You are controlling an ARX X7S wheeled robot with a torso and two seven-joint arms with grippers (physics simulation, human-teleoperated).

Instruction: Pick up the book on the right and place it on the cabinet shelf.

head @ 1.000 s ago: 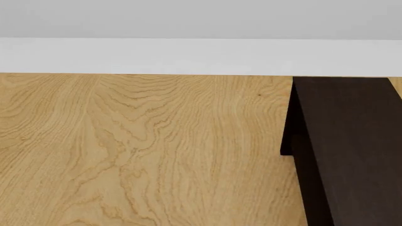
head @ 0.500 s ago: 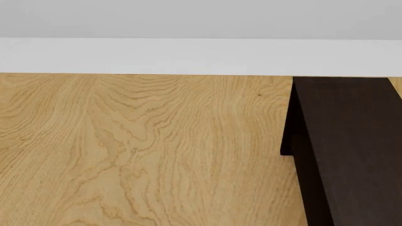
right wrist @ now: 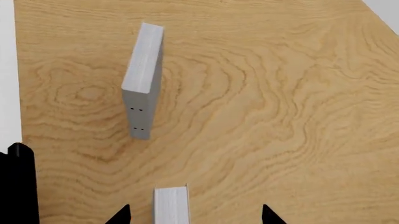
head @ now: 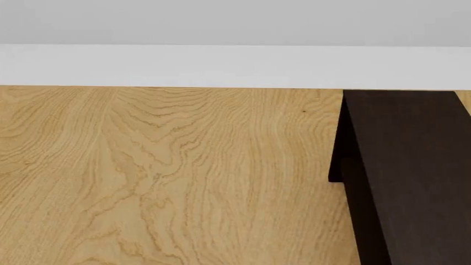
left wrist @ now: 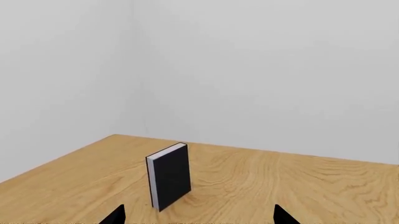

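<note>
A book and a grey box with small dark holes stand upright on the wooden table in the right wrist view. The book (right wrist: 171,205), seen from its white page edge, is the one nearer the dark cabinet (right wrist: 18,186). My right gripper (right wrist: 194,216) is open above it, with the book between the spread fingertips and closer to one of them, touching neither. The grey box (right wrist: 143,77) stands farther off. My left gripper (left wrist: 199,216) is open and holds nothing. The cabinet shelf (head: 412,182) is a dark brown board at the right of the head view. Neither arm shows in the head view.
A black-covered book (left wrist: 169,176) stands upright on the table just beyond my left gripper. White walls meet in a corner behind it. The wooden table (head: 176,176) ends at a white band along its far edge.
</note>
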